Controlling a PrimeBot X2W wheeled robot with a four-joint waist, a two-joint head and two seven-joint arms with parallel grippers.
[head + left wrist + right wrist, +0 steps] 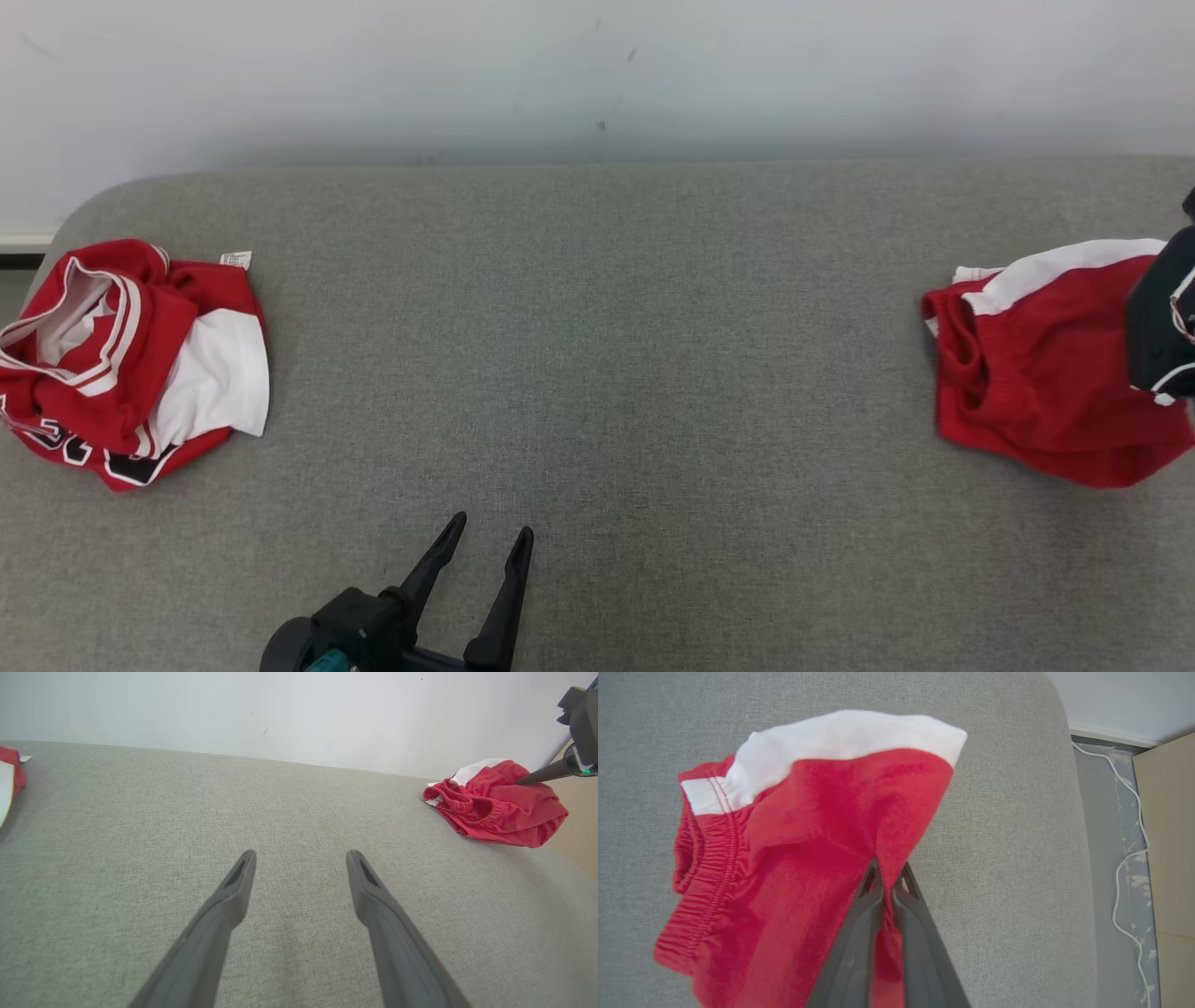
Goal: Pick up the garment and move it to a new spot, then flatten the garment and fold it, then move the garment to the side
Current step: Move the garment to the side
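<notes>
The garment (1036,373) is a pair of red shorts with a white side stripe and an elastic waistband, bunched at the far right of the grey padded surface (607,355). My right gripper (889,868) is shut on a red fold of the garment (808,835) near its right edge, lifting the cloth there. From the left wrist view the garment (495,807) lies at the upper right, with the right gripper (519,783) touching its top. My left gripper (493,525) is open over bare surface at the front, with nothing between its fingers (233,891).
A crumpled red and white jersey (121,364) lies at the far left of the surface. The surface's rounded right edge (1069,812) runs close beside the shorts. Beyond it lie a white cable (1125,868) on the floor and a pale wooden panel (1167,835).
</notes>
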